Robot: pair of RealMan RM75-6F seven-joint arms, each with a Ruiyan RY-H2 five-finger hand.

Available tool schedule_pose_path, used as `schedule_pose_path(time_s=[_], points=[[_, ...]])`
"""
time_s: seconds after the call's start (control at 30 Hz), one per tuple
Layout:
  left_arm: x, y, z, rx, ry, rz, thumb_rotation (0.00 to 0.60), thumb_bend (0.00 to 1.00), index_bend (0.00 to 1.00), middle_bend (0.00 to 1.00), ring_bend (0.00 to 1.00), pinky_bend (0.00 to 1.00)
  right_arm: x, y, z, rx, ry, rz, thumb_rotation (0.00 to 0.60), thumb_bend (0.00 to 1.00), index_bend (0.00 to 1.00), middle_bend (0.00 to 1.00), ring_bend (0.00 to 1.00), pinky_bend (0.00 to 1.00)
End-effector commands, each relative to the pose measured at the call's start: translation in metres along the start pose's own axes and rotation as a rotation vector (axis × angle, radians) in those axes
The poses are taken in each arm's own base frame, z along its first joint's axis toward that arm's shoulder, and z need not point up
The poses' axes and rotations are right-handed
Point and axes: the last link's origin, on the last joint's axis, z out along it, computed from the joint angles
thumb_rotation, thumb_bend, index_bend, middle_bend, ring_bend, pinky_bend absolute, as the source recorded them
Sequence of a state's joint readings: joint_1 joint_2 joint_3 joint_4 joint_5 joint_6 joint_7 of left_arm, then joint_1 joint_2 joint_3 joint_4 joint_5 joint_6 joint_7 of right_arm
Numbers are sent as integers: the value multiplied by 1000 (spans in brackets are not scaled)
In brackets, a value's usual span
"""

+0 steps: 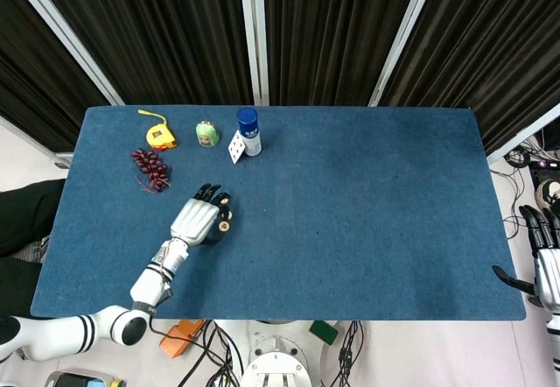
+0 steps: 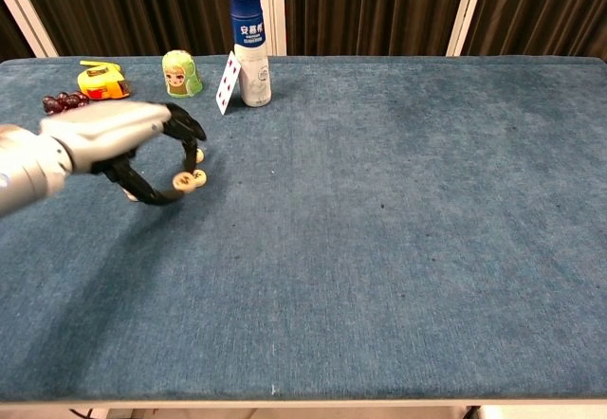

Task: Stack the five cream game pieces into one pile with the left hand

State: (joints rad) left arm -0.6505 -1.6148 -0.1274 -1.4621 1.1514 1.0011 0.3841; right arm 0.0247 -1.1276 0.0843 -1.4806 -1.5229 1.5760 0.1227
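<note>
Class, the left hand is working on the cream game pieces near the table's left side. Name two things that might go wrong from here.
1. The left hand seems to pinch a round cream game piece only at its fingertips; it might slip.
2. The curled fingers hide the other pieces, so a blind placement might miss.
3. The dark red grape bunch lies nearby; a wide swing might brush it.

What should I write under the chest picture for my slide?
Left hand pinches a cream game piece above the blue table.

The white bottle [image 2: 248, 45] with a blue cap is showing a blue label band carrying white Chinese characters, too small to read with certainty. The playing card [image 2: 226, 82] leaning beside it is displaying red pips; their count cannot be told.
</note>
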Motion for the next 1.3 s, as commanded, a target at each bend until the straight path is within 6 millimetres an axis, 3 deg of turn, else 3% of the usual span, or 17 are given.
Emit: schedule_pose_path(time_s=[0.03,0.33,1.3], points=[[10,-11,-3,35,10,-28,600,351,505,159,0,8,-1,0,0,1,-2,1,600,154,5,136,0,91],[10,-32,-11,92,-27,-67,600,349,506,159,0,8,-2,0,1,4,-3,2,600,154,5,136,0,91],[2,-44,-9,126,-67,-48,600,326,497,150,0,8,0,-2,0,4,-2,-4,600,154,5,136,0,91]])
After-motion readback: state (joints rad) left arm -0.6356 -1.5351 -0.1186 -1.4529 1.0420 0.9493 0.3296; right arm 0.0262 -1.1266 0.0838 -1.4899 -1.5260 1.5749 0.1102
